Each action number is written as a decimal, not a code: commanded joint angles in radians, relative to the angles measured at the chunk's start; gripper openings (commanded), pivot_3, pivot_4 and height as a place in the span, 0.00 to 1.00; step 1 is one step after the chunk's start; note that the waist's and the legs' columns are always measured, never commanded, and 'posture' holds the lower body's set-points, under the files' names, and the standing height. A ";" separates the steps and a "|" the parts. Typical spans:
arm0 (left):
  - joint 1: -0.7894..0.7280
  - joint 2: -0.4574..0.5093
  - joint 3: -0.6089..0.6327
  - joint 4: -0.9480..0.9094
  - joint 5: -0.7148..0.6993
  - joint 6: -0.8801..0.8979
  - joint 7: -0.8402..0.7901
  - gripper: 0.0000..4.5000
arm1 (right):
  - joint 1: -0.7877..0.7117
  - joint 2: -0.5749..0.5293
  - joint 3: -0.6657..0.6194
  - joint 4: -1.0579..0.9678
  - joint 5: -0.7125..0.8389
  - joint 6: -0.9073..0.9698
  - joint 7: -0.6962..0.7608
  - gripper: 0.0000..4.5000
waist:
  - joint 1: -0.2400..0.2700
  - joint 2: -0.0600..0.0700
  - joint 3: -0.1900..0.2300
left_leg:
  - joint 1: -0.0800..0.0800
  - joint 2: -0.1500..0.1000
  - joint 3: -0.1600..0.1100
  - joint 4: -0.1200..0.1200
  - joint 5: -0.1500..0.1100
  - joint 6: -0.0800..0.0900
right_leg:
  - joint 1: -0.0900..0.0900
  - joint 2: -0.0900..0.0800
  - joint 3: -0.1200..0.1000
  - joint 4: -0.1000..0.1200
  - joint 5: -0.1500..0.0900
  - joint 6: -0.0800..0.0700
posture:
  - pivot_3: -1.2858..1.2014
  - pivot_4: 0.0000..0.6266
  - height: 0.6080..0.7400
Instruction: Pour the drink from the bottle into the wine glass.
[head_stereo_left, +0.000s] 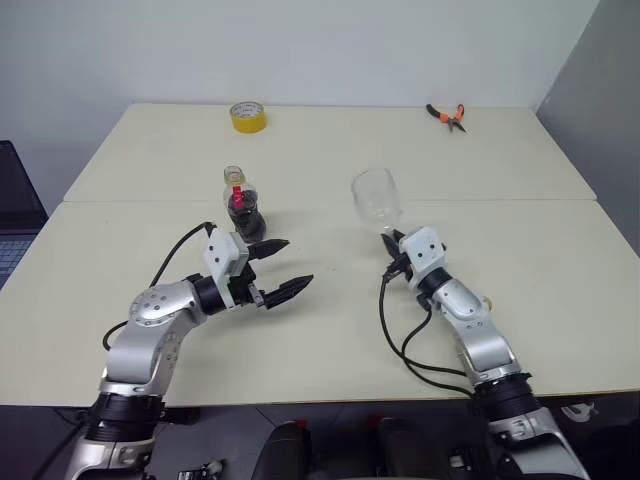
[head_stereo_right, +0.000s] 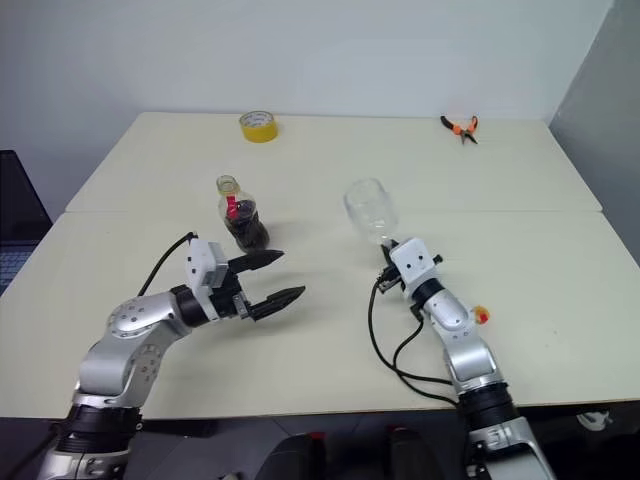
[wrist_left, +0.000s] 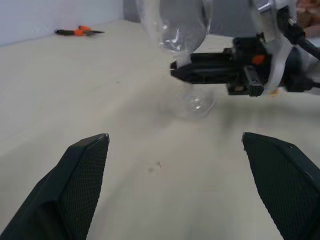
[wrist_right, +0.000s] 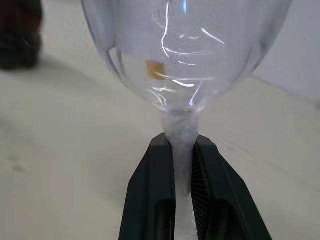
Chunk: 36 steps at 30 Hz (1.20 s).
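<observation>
We have the wine glass (head_stereo_left: 376, 198) by its stem in our closed right gripper (wrist_right: 182, 165), bowl empty, mid-table. Our left gripper (head_stereo_left: 279, 268) is spread wide and empty just beside the bottle (head_stereo_left: 242, 207), which stands uncapped with the drink (head_stereo_left: 245, 218) inside, so pouring remains. Open table (head_stereo_left: 540, 240) lies between bottle and glass; tape roll (head_stereo_left: 247, 116) and pliers (head_stereo_left: 446, 116) sit far back.
</observation>
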 joint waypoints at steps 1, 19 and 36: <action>0.030 0.050 0.038 -0.072 -0.055 0.040 -0.046 1.00 | -0.040 0.053 -0.020 0.064 0.079 -0.123 0.052 0.03 | -0.001 0.000 0.000 | 0.000 0.000 0.000 0.000 0.000 0.000 | 0.000 0.000 0.000 0.000 0.000 0.000 | 0.52 0.24 1.00; 0.037 0.059 0.061 -0.110 -0.079 0.063 -0.008 1.00 | -0.162 0.132 -0.013 0.399 0.097 -0.315 0.206 0.11 | 0.001 0.000 0.000 | 0.001 0.000 0.000 0.000 0.000 0.000 | 0.000 0.000 0.000 0.000 0.000 0.000 | 0.52 0.24 1.00; 0.000 0.050 0.120 -0.171 -0.116 0.072 0.055 1.00 | -0.154 0.121 -0.009 0.363 0.091 -0.275 0.223 0.99 | 0.001 0.000 0.000 | 0.001 0.000 0.000 0.000 0.000 0.000 | 0.000 0.000 0.000 0.000 0.000 0.000 | 0.52 0.24 1.00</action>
